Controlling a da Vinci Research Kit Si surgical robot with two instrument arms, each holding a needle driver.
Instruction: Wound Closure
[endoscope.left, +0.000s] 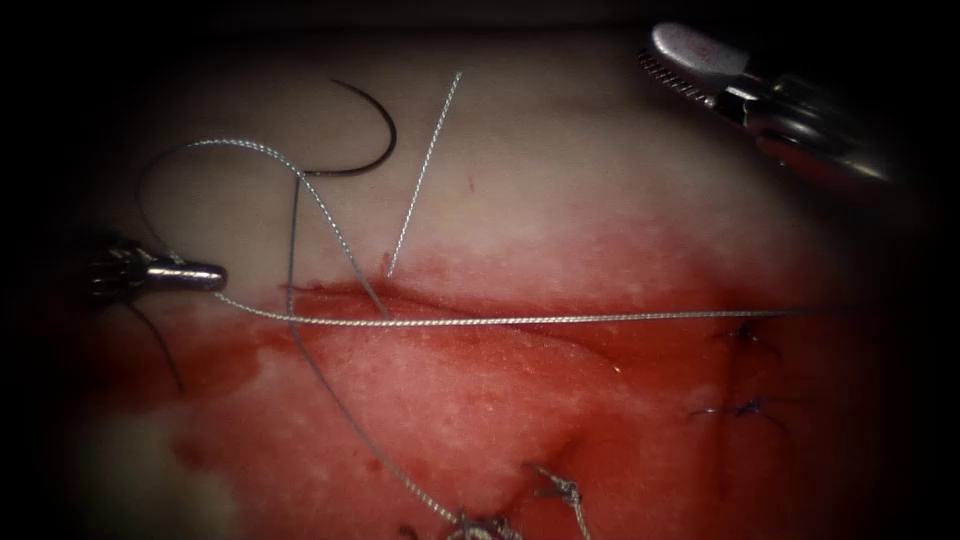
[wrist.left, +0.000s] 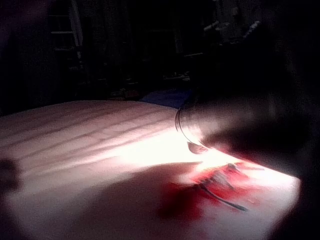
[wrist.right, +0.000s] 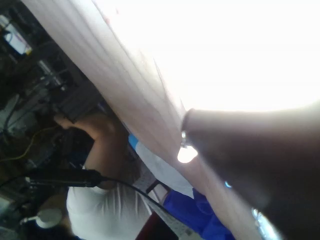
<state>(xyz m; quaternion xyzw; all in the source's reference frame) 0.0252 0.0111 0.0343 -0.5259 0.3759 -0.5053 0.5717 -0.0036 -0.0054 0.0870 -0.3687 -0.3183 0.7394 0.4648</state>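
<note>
The cut runs across the tissue, wet with red fluid. The curved needle lies free on the pale tissue above the left part of the cut, not in the tissue and held by neither tool. My left tool is at the cut's left end, jaws shut on the thread, which stretches taut to the right along the cut. More thread loops up from the cut toward the needle's tail. My right tool hovers far to the upper right, jaws parted and holding nothing.
A straight loose thread end rises from the upper lip of the cut. Dark knotted stitches sit at the right and at the lower middle. The left wrist view shows pale tissue and red fluid.
</note>
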